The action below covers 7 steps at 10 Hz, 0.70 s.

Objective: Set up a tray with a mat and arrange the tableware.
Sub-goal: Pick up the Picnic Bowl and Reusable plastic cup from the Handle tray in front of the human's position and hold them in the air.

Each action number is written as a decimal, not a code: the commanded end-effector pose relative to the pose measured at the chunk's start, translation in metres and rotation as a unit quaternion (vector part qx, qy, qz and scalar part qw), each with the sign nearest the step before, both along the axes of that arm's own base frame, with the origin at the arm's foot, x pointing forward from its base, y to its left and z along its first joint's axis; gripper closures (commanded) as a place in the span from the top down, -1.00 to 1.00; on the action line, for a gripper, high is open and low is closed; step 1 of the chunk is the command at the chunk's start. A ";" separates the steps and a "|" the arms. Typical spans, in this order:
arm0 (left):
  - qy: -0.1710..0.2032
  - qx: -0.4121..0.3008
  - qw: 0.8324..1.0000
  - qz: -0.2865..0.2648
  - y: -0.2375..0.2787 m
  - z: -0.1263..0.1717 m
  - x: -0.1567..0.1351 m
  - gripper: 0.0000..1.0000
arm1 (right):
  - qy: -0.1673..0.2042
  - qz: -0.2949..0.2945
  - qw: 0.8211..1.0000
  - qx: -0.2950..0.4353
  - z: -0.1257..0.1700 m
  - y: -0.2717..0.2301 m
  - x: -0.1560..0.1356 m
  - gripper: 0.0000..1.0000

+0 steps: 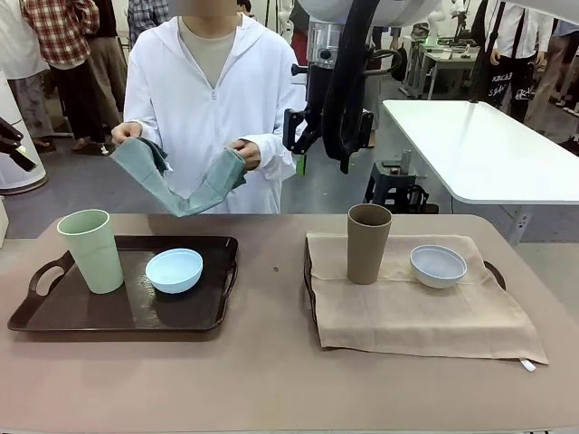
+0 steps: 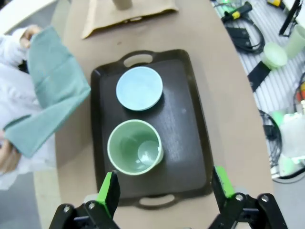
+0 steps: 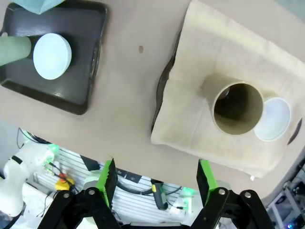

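The risk, as a judgement: the pale green cup (image 1: 92, 250) and the light blue bowl (image 1: 175, 269) stand on the bare dark tray (image 1: 54, 316). If a mat is laid there before they are lifted off, the tall cup could tip. A finger clipping its rim on the way down would also topple it.

The left fingers (image 2: 108, 195) are spread wide and hold nothing. They hang high above the tray's left end, with the green cup below and just ahead, nearer one finger than the other, and the bowl beyond it.

The right fingers (image 3: 106, 179) are also apart and empty, high above the middle of the tabletop. The brown cup (image 1: 368, 244) and the whitish-blue bowl (image 1: 438, 265) stand side by side on the beige mat (image 1: 407, 316), off to their right.

At the far edge, the person's hands (image 1: 127, 134) hold a grey-green cloth (image 1: 181, 185) off the tabletop.
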<state>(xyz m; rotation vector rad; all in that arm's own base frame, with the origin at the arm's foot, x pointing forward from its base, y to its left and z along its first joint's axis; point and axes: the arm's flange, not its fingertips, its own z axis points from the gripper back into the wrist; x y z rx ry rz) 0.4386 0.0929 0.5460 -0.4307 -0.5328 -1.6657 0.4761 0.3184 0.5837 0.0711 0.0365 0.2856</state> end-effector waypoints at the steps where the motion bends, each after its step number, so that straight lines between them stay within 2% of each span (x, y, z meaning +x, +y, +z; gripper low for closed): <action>1: -0.013 0.003 1.000 -0.003 -0.002 0.001 -0.007 1.00 | 0.003 0.002 1.000 0.010 -0.001 -0.009 -0.007 0.73; 2: 0.000 0.000 1.000 0.000 0.000 0.000 0.000 1.00 | 0.000 0.000 1.000 0.000 0.000 0.000 0.000 0.73; 3: 0.023 -0.035 0.999 0.001 0.009 -0.008 0.017 1.00 | 0.025 -0.007 0.999 -0.018 -0.022 0.022 0.013 0.73; 5: 0.033 -0.055 0.998 0.011 0.029 -0.029 0.039 1.00 | 0.048 0.010 0.998 -0.032 -0.046 0.071 0.024 0.73; 7: 0.032 -0.083 0.996 0.020 0.060 -0.035 0.054 1.00 | 0.035 0.027 0.998 -0.034 -0.053 0.115 0.025 0.73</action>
